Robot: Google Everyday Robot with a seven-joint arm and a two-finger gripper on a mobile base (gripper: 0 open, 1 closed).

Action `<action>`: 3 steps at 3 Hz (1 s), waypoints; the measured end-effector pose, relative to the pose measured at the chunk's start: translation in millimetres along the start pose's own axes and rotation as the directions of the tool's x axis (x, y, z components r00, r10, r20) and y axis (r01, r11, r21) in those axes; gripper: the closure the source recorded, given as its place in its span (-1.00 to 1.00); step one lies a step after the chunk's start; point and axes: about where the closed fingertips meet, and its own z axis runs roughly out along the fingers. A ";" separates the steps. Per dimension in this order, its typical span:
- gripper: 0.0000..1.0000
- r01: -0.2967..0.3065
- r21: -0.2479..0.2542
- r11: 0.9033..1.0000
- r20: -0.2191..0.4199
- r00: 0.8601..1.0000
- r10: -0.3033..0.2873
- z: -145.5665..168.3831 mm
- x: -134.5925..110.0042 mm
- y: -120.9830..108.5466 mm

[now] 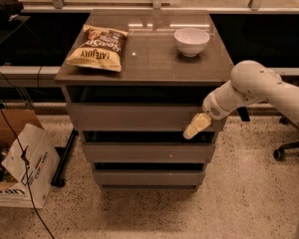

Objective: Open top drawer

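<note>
A grey-brown cabinet holds three drawers. The top drawer [134, 116] is the widest, with a flat handleless front, and stands slightly out from the cabinet, with a dark gap under the top. My gripper [195, 126], with cream-coloured fingers, is at the right end of the top drawer's front, at its lower edge. The white arm [254, 88] reaches in from the right. Two narrower drawer fronts [147, 152] sit below it.
A chip bag [97, 47] and a white bowl [191, 41] rest on the cabinet top [149, 59]. A cardboard box [15, 158] and cables stand on the floor to the left. An office chair base [289, 148] is at the right.
</note>
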 end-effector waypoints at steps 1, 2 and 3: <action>-0.62 -0.015 -0.014 1.000 -0.013 1.000 0.015 -1.4 9.3 6.6; -0.17 -0.015 -0.014 1.000 -0.013 1.000 0.015 -1.8 9.1 6.6; 0.31 -0.015 -0.014 1.000 -0.013 1.000 0.015 -5.2 7.0 6.5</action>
